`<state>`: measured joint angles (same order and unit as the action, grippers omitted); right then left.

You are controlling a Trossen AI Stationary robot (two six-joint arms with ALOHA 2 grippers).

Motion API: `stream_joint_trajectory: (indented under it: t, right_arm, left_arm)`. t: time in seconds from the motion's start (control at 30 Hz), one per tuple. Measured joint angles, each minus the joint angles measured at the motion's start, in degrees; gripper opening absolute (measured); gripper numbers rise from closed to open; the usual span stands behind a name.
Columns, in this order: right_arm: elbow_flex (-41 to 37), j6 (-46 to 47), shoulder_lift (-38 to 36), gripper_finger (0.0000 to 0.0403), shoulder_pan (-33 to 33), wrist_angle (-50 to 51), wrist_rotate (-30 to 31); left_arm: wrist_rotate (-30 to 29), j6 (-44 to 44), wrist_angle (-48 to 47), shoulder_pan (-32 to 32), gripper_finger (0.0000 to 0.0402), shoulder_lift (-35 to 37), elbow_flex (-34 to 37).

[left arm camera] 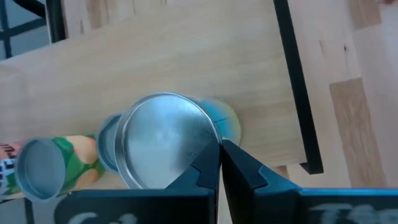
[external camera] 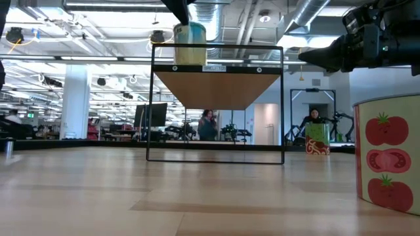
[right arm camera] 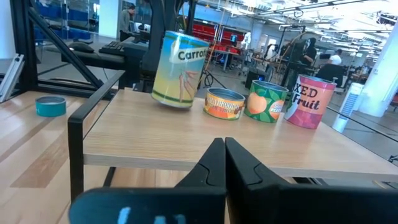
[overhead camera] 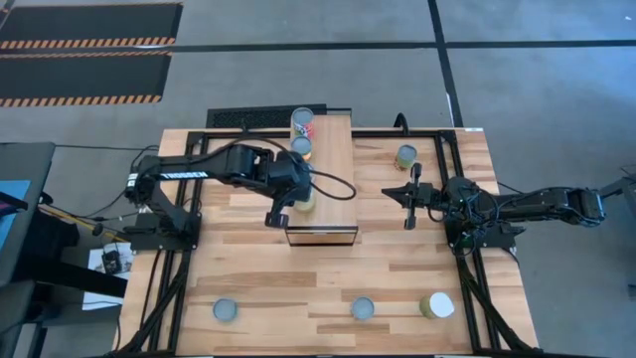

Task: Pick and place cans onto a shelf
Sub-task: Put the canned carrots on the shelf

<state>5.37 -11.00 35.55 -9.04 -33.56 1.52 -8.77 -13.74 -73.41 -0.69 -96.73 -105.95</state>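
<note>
Shelf (overhead camera: 333,169): pale smooth wood, matt, plank grain along its top, held in a thin black metal frame; the table (overhead camera: 328,278) under it is butcher-block wood in mixed light and darker strips with a low satin sheen. Carrots can (right arm camera: 181,70) at the shelf's near end: glossy printed paper label, brushed grey metal lid with a dull reflection; the three cans behind it on the shelf also carry shiny printed labels. Both grippers' fingers (right arm camera: 239,163) look like matt black plastic.
</note>
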Motion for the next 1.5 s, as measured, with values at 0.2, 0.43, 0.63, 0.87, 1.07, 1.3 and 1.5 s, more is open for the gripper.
stream_joint_trajectory:
  t: [0.2,0.43,0.63,0.87,1.07,1.3,1.5]
  right_arm:
    - [0.00,-0.03,0.00,0.0008,-0.02,0.04,-0.01]
    - [0.00,-0.15,0.00,0.0008,-0.02,0.02,-0.01]
    - [0.00,0.02,0.00,0.0008,-0.02,0.00,-0.02]
    - [0.00,0.02,0.00,0.0008,-0.02,-0.09,-0.02]
    - [0.00,0.02,0.00,0.0008,-0.02,-0.09,-0.02]
    - [0.00,0.02,0.00,0.0008,-0.02,-0.09,-0.02]
    - [0.00,0.01,0.00,0.0008,-0.02,-0.09,-0.02]
  left_arm:
    - [0.02,0.02,-0.15,0.04,0.0000,0.00,0.13]
    - [-0.03,-0.19,0.42,0.59,0.0000,0.00,0.13]
    - [0.75,-0.37,0.39,2.15,0.0000,0.00,0.16]
    - [1.28,0.31,-0.15,2.21,0.0000,0.00,0.18]
    - [1.48,0.94,0.36,2.23,0.0001,0.02,0.20]
    - [0.94,0.96,0.44,2.23,0.0033,0.02,0.20]
    - [0.85,0.91,0.46,2.23,0.0059,0.02,0.20]
